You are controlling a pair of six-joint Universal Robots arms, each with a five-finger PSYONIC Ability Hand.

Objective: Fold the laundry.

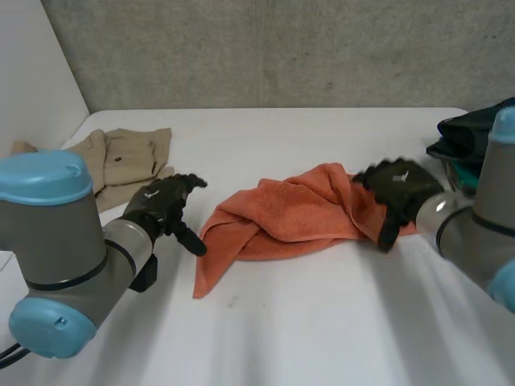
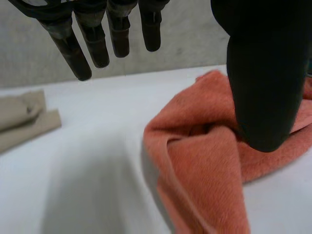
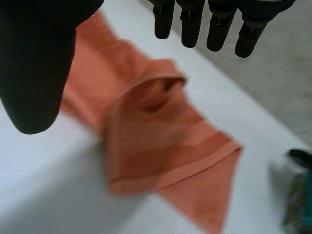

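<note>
An orange towel [image 1: 294,215] lies crumpled in a long, twisted heap at the middle of the white table [image 1: 322,322], one corner trailing toward the near edge. The robot's left hand [image 1: 161,205] hangs just beside the towel's left end. Its fingers are straight and spread away from the thumb, and they hold nothing. In the left wrist view the thumb of the left hand [image 2: 263,73] stands in front of the towel [image 2: 204,165], hiding part of its folds.

The right hand [image 1: 400,186] is poised over the towel's right end, covering it in the head view. The right wrist view shows this hand [image 3: 34,63] with fingers extended and thumb held wide, the towel [image 3: 156,131] lying loose beneath the palm and not gripped. Whether the hand touches the cloth cannot be made out.

A beige garment [image 1: 125,157] lies flat at the far left of the table, well apart from the towel. A dark pile of clothing [image 1: 467,133] sits at the table's right edge, near the right arm. A grey wall [image 1: 282,48] rises behind.
</note>
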